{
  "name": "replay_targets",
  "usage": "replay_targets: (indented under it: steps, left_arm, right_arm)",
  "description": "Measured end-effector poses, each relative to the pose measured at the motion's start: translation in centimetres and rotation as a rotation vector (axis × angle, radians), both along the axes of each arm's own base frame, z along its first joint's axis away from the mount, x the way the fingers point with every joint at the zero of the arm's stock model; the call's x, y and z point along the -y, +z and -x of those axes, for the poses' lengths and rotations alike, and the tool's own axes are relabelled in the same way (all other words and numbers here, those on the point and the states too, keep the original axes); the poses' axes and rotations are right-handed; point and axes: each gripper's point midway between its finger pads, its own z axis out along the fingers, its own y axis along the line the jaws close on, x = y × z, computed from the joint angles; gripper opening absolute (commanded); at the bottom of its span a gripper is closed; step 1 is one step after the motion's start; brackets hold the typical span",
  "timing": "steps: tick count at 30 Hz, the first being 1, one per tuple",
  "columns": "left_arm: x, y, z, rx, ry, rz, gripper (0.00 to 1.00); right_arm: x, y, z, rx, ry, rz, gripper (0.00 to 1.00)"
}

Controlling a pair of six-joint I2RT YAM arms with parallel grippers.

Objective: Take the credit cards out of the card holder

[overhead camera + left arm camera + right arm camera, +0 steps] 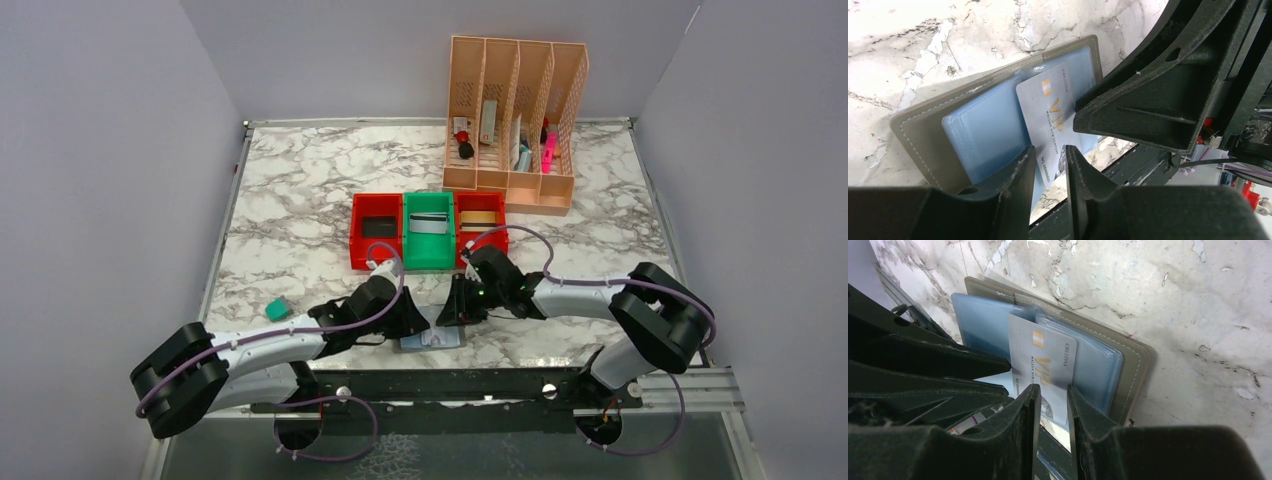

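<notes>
Card half in holder, end hidden, left hand, right hand both slightly spread

2 white arms with black joints and looping purple cables.

- On the top view I get bright, even light from overhead; the marble table reads clean, with only soft shadows under the arms.
- The side walls lean outward there, a wide-lens effect.
- On the left wrist view the marble blows out near white at upper left; the card holder throws a soft grey shadow beside it.
- The left gripper is a dark, soft-edged mass.
- Print on the silver-grey card is legible, slightly soft.
- The right wrist view is greyer; the right gripper is underexposed.
</notes>
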Motion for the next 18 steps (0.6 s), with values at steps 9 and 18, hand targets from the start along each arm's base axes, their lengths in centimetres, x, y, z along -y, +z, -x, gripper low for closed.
replay_targets:
  steps: [9, 18]
  left_arm:
    - [0.3, -1.1, -0.1, -0.021, 0.039, 0.050, 0.40]
    - [-0.1, -1.0, 0.0, -0.045, 0.110, 0.133, 0.39]
  right_arm:
    - [-0.1, -0.3, 0.1, -0.024, -0.030, -0.015, 0.31]
    - [-0.2, -0.3, 0.0, -0.034, -0.043, -0.025, 0.30]
